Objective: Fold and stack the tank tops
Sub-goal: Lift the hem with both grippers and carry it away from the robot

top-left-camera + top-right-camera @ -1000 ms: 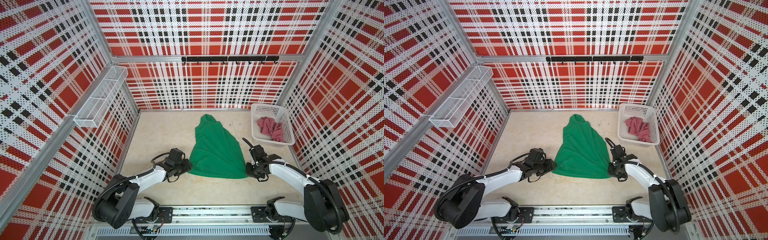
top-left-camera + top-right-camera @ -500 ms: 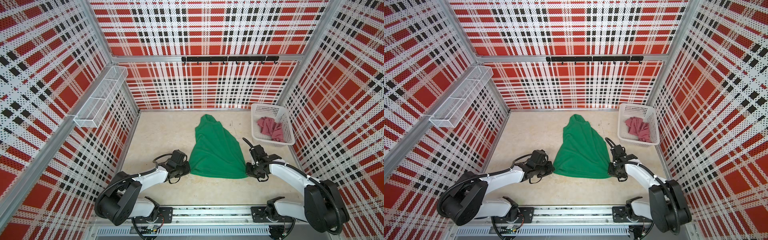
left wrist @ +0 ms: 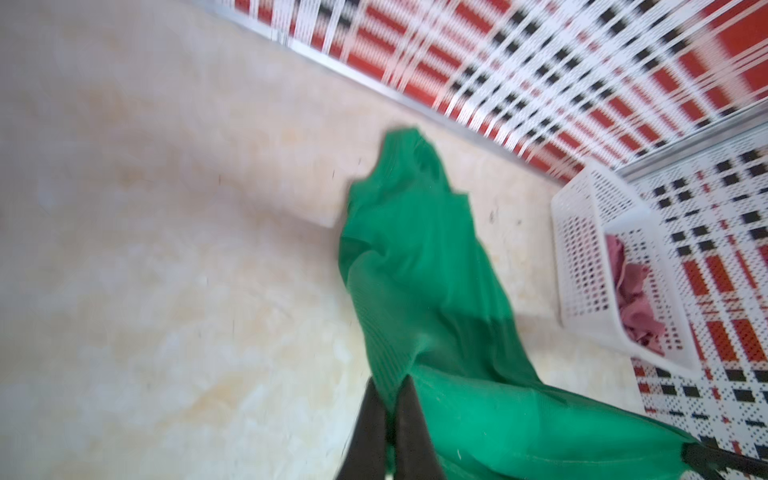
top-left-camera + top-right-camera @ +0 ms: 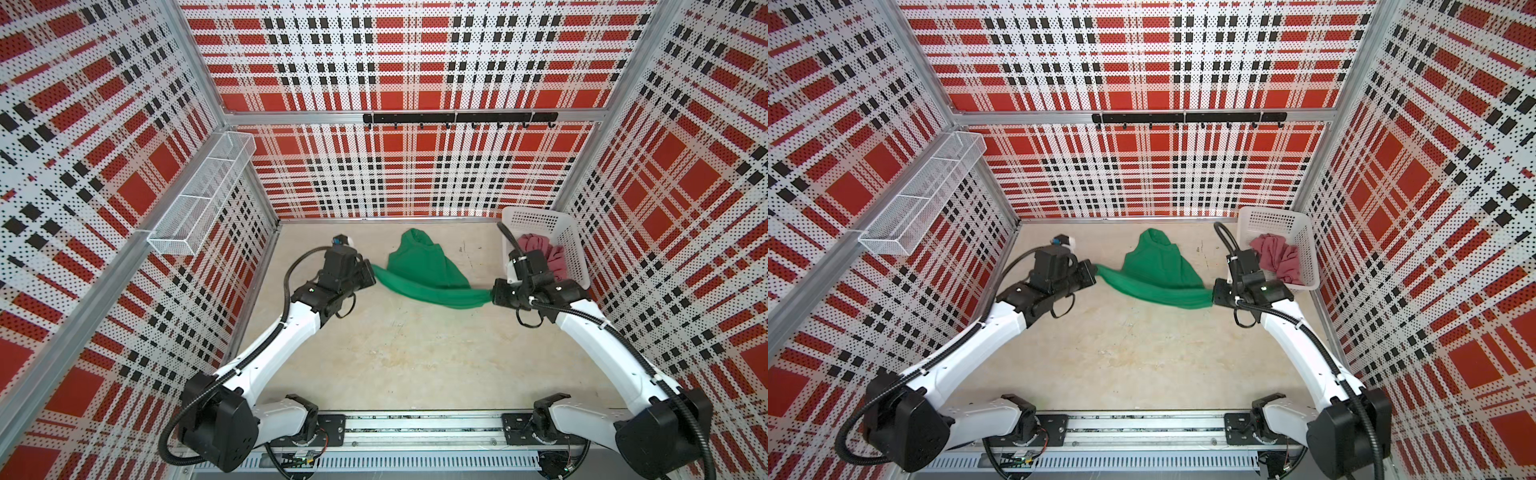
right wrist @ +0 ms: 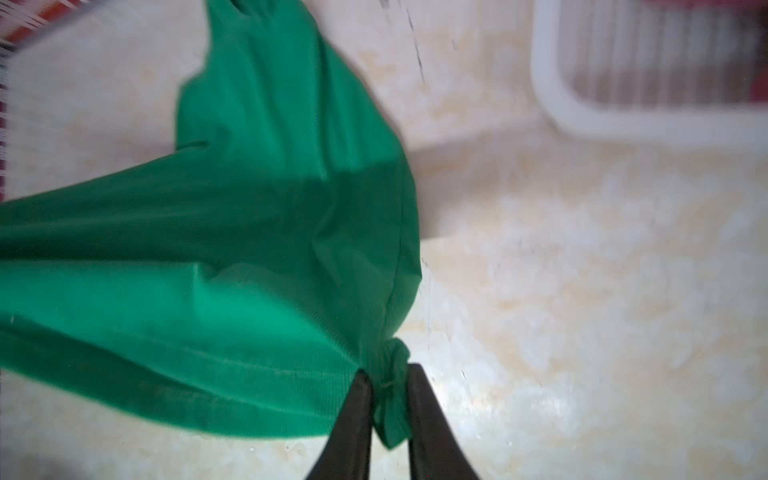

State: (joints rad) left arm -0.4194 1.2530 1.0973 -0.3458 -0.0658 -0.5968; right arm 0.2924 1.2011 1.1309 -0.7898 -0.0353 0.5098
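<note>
The green tank top (image 4: 419, 270) (image 4: 1156, 266) hangs stretched between both grippers above the floor, its far end still resting near the back wall. My left gripper (image 4: 371, 274) (image 3: 390, 384) is shut on its left bottom corner. My right gripper (image 4: 493, 294) (image 5: 386, 378) is shut on the right bottom corner, bunched between the fingers (image 5: 353, 415). The lifted hem sags between them. The pink tank top (image 4: 544, 255) (image 4: 1277, 259) (image 3: 636, 299) lies crumpled in the white basket (image 4: 571, 245) (image 4: 1308, 253) at the back right.
A white wire shelf (image 4: 203, 195) hangs on the left wall. A black hook rail (image 4: 459, 118) runs along the back wall. Plaid perforated walls close three sides. Beige floor (image 4: 415, 353) lies in front of the garment.
The left gripper shut on the green top's corner. Both arms then lifted the hem off the floor and carried it toward the back, so the flat garment now hangs stretched between them.
</note>
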